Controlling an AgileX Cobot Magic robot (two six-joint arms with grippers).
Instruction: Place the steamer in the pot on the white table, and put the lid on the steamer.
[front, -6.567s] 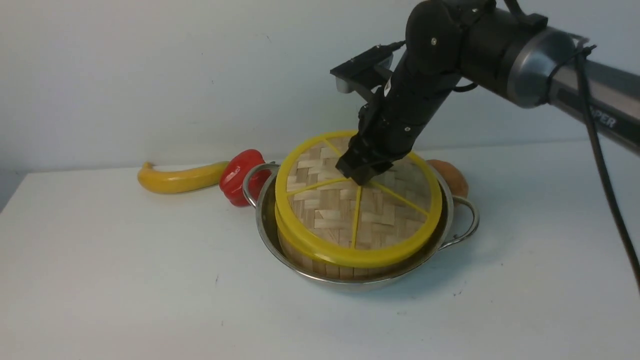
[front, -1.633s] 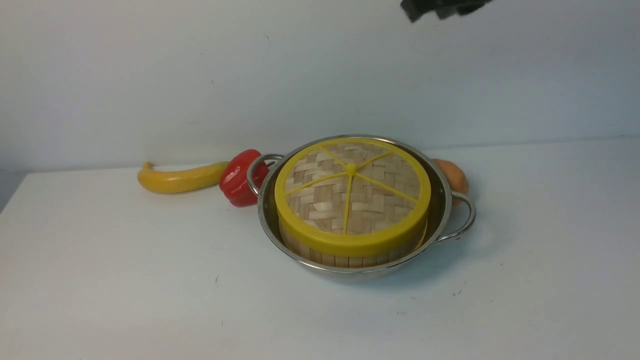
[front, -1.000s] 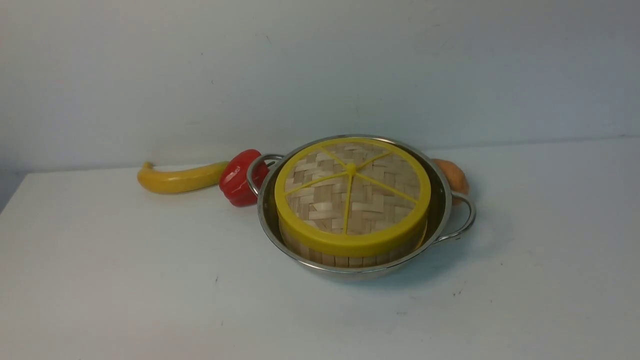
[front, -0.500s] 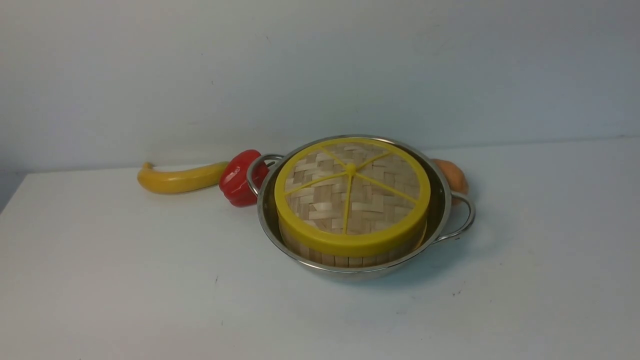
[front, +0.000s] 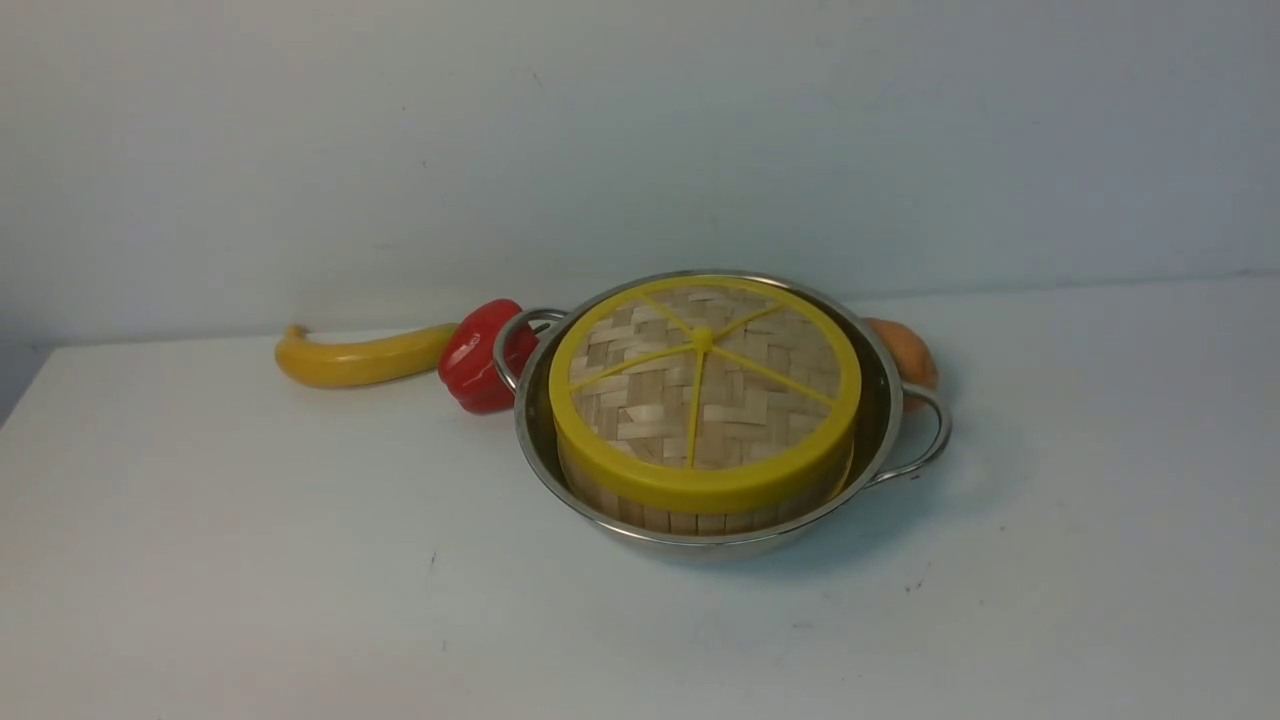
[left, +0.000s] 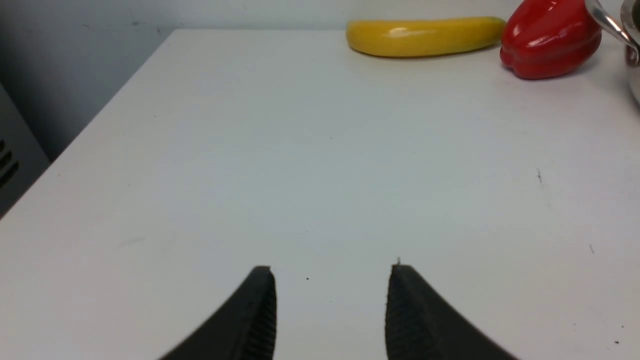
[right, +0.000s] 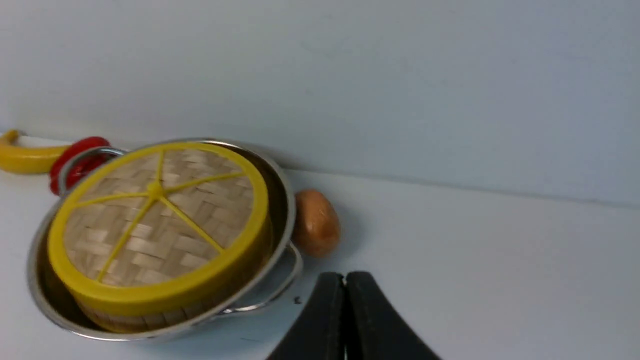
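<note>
The shiny steel pot stands mid-table on the white table. Inside it sits the bamboo steamer, only its slatted side wall showing. The woven lid with yellow rim and spokes lies flat on top of it, also plain in the right wrist view as the lid over the pot. Neither arm shows in the front view. My left gripper hangs open over bare table, nothing between its fingers. My right gripper is shut and empty, off to the pot's right side.
A yellow banana-shaped squash and a red bell pepper lie just left of the pot's handle. A brown potato rests behind the pot's right handle. The table's left edge drops off beside a grey wall.
The right arm, once gripping the lid's knob, has lifted out of the front view. Over the last second the pot, steamer and lid have stayed still.
</note>
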